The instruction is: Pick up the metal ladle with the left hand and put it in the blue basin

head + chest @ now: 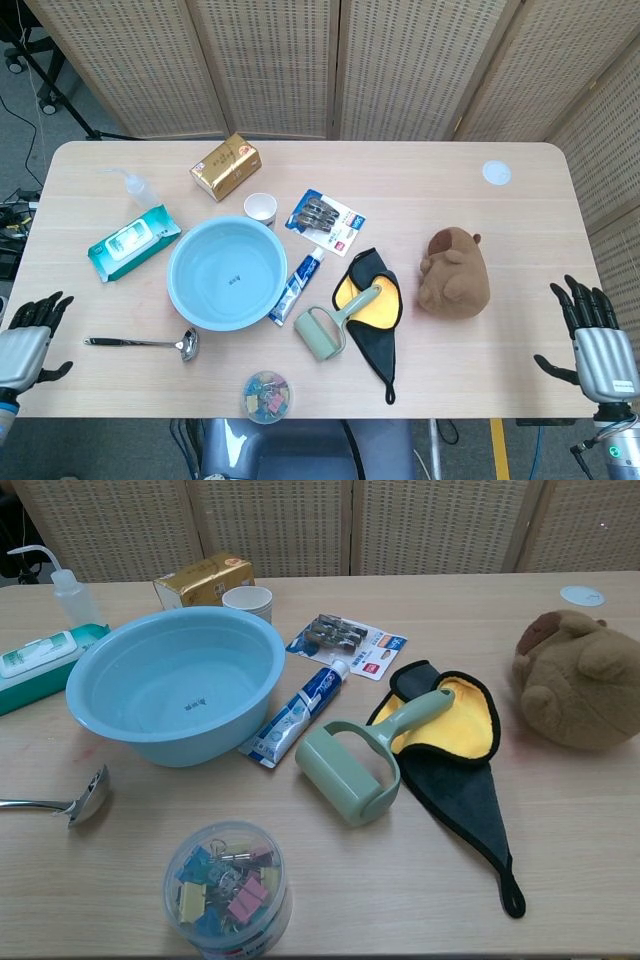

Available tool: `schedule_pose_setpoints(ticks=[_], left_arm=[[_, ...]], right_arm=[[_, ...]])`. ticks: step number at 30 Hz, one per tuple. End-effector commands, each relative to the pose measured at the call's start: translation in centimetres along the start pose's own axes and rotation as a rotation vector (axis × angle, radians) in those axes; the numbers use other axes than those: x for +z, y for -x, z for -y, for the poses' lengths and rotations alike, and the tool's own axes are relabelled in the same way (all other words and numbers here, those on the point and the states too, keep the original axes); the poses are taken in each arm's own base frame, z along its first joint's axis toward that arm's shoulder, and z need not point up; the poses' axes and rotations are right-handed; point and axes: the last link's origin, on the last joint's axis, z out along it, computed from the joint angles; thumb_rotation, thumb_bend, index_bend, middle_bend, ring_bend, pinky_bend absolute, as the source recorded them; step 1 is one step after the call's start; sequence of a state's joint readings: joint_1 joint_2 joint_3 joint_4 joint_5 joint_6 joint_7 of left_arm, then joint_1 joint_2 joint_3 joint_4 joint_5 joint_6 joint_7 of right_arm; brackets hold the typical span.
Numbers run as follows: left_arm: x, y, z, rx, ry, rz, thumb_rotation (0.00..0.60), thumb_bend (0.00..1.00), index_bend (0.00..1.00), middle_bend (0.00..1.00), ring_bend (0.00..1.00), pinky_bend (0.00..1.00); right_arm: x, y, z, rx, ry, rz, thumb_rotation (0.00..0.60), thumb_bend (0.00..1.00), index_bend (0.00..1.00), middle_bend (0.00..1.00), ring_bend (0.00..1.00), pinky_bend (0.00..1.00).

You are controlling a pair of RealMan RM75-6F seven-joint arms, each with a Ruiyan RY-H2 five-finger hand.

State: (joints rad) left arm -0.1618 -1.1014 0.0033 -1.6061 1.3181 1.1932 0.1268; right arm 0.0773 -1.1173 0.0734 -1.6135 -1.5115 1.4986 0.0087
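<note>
The metal ladle point(145, 343) lies flat on the table in front of the blue basin point(227, 271), its bowl pointing right and its handle pointing left. In the chest view the ladle point(70, 802) shows at the left edge, below the basin point(176, 685), which holds nothing. My left hand point(28, 338) hovers at the table's near left corner, fingers spread, a short way left of the handle's end. My right hand point(592, 338) is at the near right edge, fingers spread, holding nothing. Neither hand shows in the chest view.
Around the basin lie a wipes pack point(133, 243), squeeze bottle point(140, 186), gold box point(226, 166), paper cup point(260, 208), toothpaste tube point(298, 285) and clip card point(325, 221). A lint roller point(330, 326) rests on a black-yellow cloth point(372, 320). A clip tub point(266, 396) and plush toy point(454, 272) stand nearby.
</note>
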Motion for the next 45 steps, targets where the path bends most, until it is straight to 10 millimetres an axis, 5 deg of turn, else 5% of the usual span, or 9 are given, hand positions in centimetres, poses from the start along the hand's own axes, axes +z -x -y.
schedule_pose_setpoints(ticks=[1,4,11,29,45], left_arm=[[0.7,0.0,-0.3,0.012,-0.007,-0.018,0.6,0.23,0.05,0.49,0.3,0.22],[1.0,0.1,-0.6,0.03,-0.013,-0.024,0.6,0.23,0.07,0.78,0.61,0.53],[1.5,0.1,-1.5,0.098,-0.006,0.001,0.6,0.23,0.12,0.92,0.77,0.7],[3.9,3.1,-2.4,0.053,-0.03,0.152,0.6,0.26,0.34,0.95,0.81,0.73],[6.9,6.1,-2.5,-0.07,-0.033,0.171,0.6,0.32,0.4,0.95,0.81,0.73]], right_arm=[[0.0,-0.1,0.0,0.003,0.0,-0.001,0.6,0.0,0.0,0.0,0.0,0.0],[0.0,-0.1,0.0,0.006,-0.002,-0.005,0.6,0.0,0.0,0.0,0.0,0.0],[0.0,-0.2,0.0,0.011,-0.001,-0.004,0.6,0.0,0.0,0.0,0.0,0.0],[-0.1,-0.2,0.0,0.03,-0.002,0.006,0.6,0.0,0.0,0.0,0.0,0.0],[0.0,-0.3,-0.1,0.049,0.006,0.016,0.6,0.0,0.0,0.0,0.0,0.0]])
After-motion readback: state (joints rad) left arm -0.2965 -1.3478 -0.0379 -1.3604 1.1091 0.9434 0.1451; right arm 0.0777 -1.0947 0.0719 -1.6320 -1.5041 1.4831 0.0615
